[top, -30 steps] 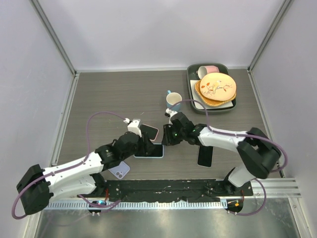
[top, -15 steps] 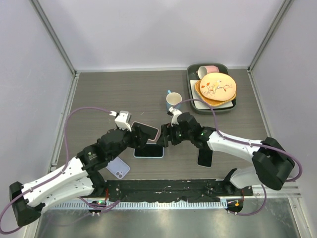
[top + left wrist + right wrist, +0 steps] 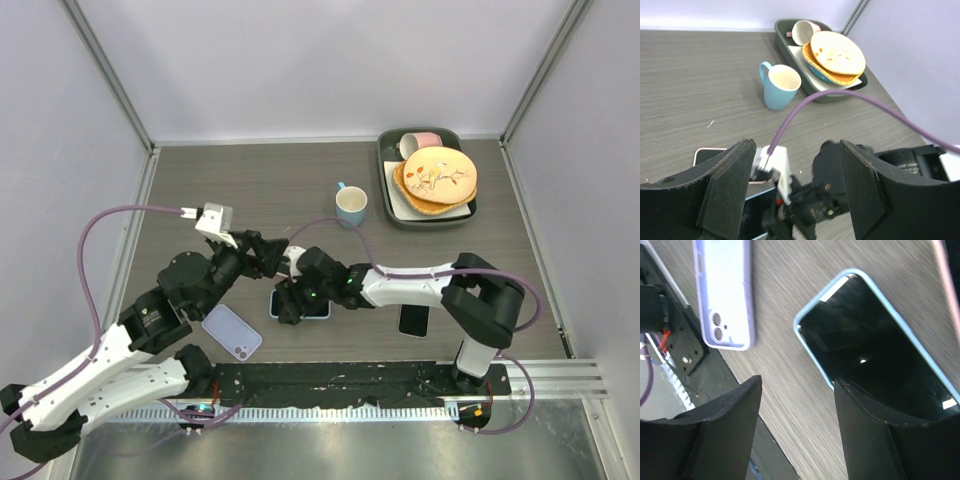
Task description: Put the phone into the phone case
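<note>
Along the near edge of the table (image 3: 200,190), left of centre, a lilac case (image 3: 232,331) lay back up with its camera cut-outs showing. Whether anything was inside it could not be told. Right of centre and about as near, a black phone (image 3: 414,318) lay flat and bare.

Just beyond the lilac case, the phone (image 3: 875,335) lay screen up inside the blue case (image 3: 811,352), whose rim ran round every side in view. The right gripper (image 3: 797,390) hung over the left end of that phone with its jaws spread wide and nothing between them. One finger stood over the screen and the other over bare table. Whether either tip touched down could not be told.

Slightly farther and to the left, the left gripper (image 3: 796,150) was raised and pointed toward the far right corner. It was also wide apart and empty. Under its left finger, part of a pink-rimmed phone (image 3: 710,155) showed.

Around the middle of the table a blue mug (image 3: 351,205) stood upright, well apart from both grippers. In the far right corner sat a dark tray (image 3: 383,165) holding stacked plates (image 3: 437,175) and a pink cup (image 3: 420,142) lying on its side.
</note>
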You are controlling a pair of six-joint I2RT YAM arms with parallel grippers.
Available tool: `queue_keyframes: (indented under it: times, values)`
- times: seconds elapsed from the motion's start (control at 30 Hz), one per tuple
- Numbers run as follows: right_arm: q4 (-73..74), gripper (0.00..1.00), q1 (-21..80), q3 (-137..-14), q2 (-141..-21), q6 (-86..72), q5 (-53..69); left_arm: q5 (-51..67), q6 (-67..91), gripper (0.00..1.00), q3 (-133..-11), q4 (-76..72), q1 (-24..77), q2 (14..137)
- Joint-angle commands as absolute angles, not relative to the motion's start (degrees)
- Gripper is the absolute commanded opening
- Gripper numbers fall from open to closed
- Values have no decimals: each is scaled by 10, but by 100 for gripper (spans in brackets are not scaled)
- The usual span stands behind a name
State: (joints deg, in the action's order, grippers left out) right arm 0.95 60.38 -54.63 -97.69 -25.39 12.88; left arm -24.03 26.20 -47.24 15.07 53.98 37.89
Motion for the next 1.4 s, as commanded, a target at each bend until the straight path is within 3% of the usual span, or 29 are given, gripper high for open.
queue_keyframes:
  times: [0.0, 0.13, 0.53, 0.6, 0.7, 0.73, 0.83, 1.1, 1.37]
  values:
    - [-4, 62, 642, -620, -1015, -240, 115, -249, 242, 73, -511, 108, 539, 383]
    - [61, 54, 677, -705, -1081, -233, 99, -248, 248, 73, -532, 107, 539, 390]
    - [186, 50, 760, -847, -1208, -193, -24, -244, 225, 73, -535, 98, 539, 382]
    - [224, 45, 766, -874, -1234, -192, -53, -243, 217, 73, -532, 98, 539, 381]
    - [250, 25, 766, -877, -1239, -186, -55, -251, 216, 75, -534, 105, 538, 385]
    - [246, 13, 765, -871, -1225, -186, -55, -252, 216, 75, -533, 106, 538, 385]
    - [227, 2, 757, -840, -1176, -187, -63, -261, 217, 77, -529, 109, 539, 387]
    - [126, 1, 637, -650, -960, -255, -36, -275, 231, 77, -564, 167, 538, 451]
    - [141, 1, 455, -476, -773, -263, -141, -251, 261, 78, -555, 150, 538, 545]
